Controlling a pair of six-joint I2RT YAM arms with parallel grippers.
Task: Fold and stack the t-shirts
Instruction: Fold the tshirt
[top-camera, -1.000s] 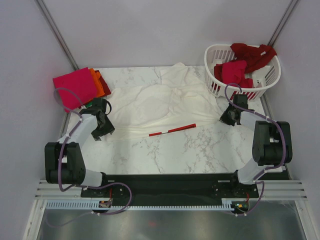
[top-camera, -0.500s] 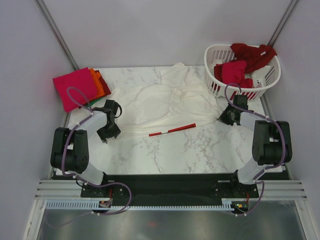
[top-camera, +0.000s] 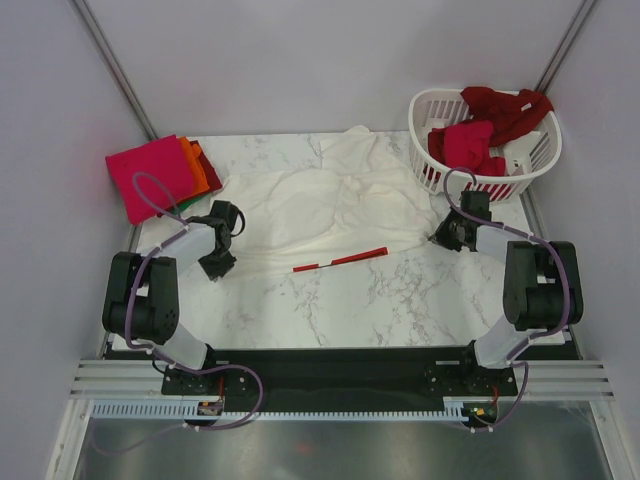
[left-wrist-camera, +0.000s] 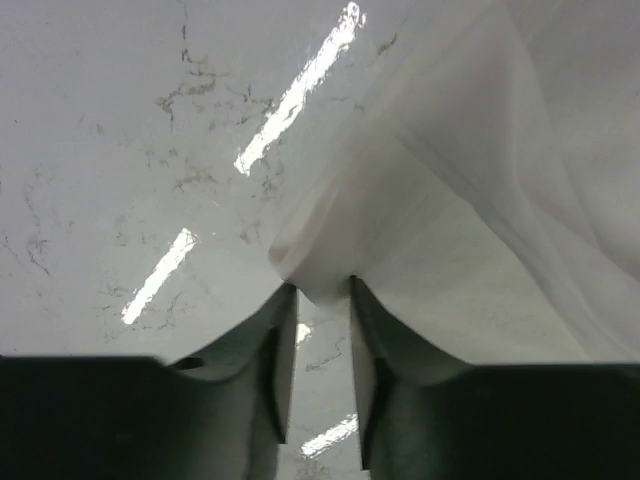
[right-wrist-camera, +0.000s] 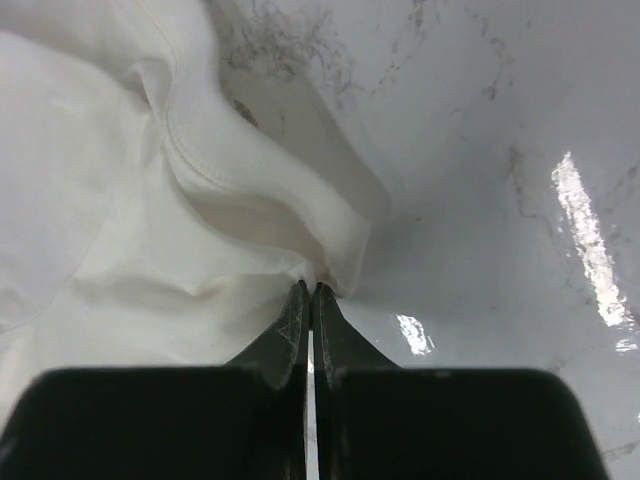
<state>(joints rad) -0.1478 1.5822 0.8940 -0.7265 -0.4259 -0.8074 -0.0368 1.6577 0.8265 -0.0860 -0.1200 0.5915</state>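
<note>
Left hand (left-wrist-camera: 322, 295): fingers narrowly apart, with a corner of the cream-white t-shirt (top-camera: 330, 205) at their tips, near the left edge of the surface (top-camera: 400, 300). Right hand (right-wrist-camera: 308, 288): closed, pinching a fold of the same shirt near the right edge. The shirt lies spread and wrinkled across the far half. A folded magenta-pink t-shirt (top-camera: 150, 175) tops the stack at the far left corner. Red t-shirts (top-camera: 470, 145) sit in the basket (top-camera: 425, 105) at the far right corner.

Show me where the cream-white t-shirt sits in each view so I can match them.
Top external: cream-white t-shirt spread over the far middle of the marble tabletop.
Left wrist: right half, one corner pointing down at centre.
Right wrist: left and centre, hem folded.
Shared landmark: the marble tabletop.
</note>
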